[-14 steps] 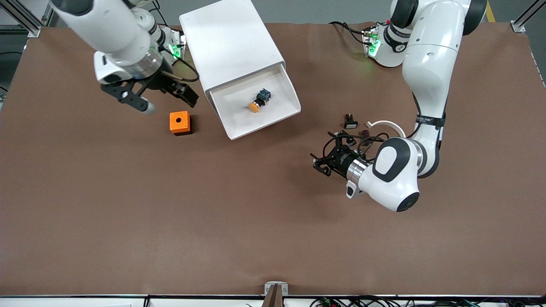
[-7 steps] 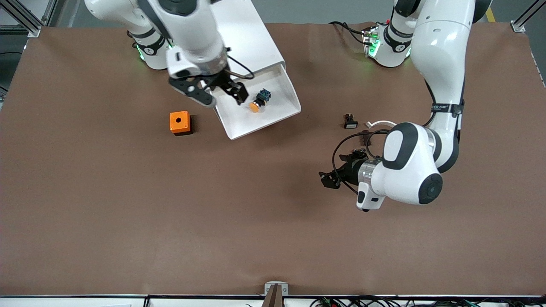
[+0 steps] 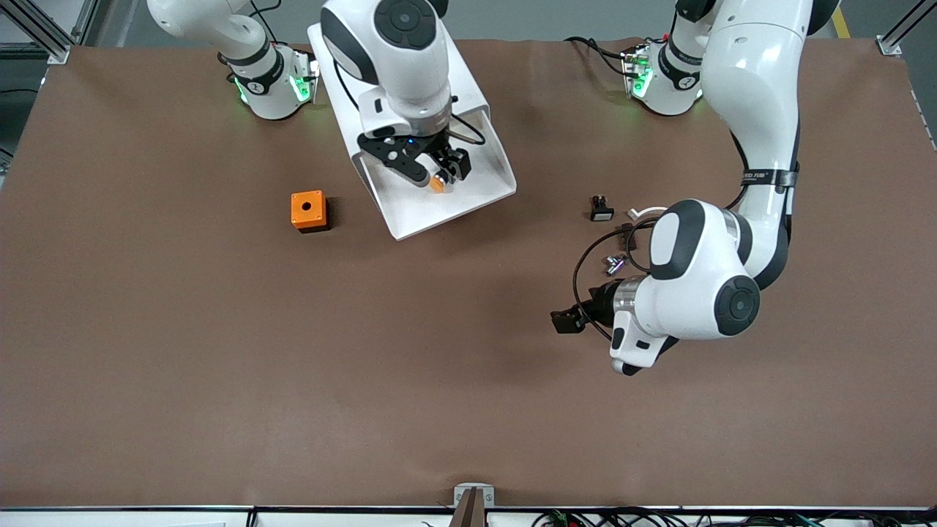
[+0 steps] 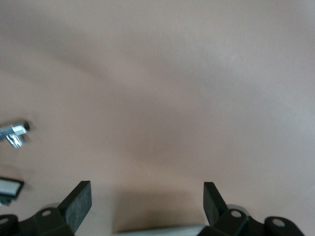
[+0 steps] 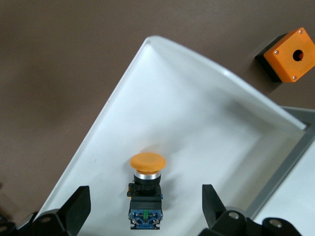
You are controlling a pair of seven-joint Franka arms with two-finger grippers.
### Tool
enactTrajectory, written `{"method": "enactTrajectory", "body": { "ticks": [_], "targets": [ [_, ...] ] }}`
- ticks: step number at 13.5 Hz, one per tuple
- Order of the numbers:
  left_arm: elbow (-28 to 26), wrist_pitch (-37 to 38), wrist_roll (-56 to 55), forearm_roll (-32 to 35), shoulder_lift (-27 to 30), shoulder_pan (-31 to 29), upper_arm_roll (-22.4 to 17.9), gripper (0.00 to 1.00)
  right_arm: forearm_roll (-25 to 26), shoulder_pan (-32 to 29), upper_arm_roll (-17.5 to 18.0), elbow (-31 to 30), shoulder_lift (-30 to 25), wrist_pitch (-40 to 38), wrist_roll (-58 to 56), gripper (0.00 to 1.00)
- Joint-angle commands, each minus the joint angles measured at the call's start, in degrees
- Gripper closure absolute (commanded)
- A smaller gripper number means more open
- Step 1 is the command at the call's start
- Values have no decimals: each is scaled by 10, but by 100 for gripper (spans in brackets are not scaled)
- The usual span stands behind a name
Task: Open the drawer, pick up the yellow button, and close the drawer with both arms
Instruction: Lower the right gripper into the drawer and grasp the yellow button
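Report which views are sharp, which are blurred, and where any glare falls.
Front view: evenly lit and sharp; soft shadows on the table, glare on the arms' white shells. Left wrist view: soft, hazy, the small metal part fairly sharp. Right wrist view: crisp on the button in the drawer; its fingers sharp too.

Counted: two arms, two grippers; one cabinet [image 3: 399,73] with one drawer [image 3: 468,201] pulled out; one button [image 5: 146,189] inside; one orange cube [image 3: 308,211]; four small loose parts around 3 o'clock.
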State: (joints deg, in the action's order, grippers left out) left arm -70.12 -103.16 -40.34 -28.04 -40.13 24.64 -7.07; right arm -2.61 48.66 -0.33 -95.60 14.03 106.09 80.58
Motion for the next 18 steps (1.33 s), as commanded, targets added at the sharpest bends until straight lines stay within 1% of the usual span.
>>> {"method": "enactTrajectory", "body": {
  "ticks": [1, 5, 9, 12, 14, 16, 18],
  "targets": [
    [-13, -24, 9, 42, 17, 6, 0, 0, 26, 28, -6, 2, 27, 24, 33, 0],
    [-13, -62, 9, 87, 17, 28, 0, 0, 33, 38, -6, 2, 41, 34, 34, 0],
    [-13, -64, 0, 99, 18, 34, 0, 0, 32, 38, -5, 1, 42, 32, 34, 0],
    [-13, -73, -2, 105, 36, 42, 0, 0, 32, 44, -5, 2, 42, 30, 34, 0],
    [-13, -75, -2, 136, 37, 51, 0, 0, 31, 47, -5, 1, 42, 27, 34, 0],
    [-13, -75, 3, 145, 43, 52, 2, 0, 31, 50, -5, 1, 42, 27, 30, 0],
    [-21, -72, 3, 146, 44, 62, 13, 0, 31, 51, -5, -5, 42, 27, 27, 14]
  ]
}}
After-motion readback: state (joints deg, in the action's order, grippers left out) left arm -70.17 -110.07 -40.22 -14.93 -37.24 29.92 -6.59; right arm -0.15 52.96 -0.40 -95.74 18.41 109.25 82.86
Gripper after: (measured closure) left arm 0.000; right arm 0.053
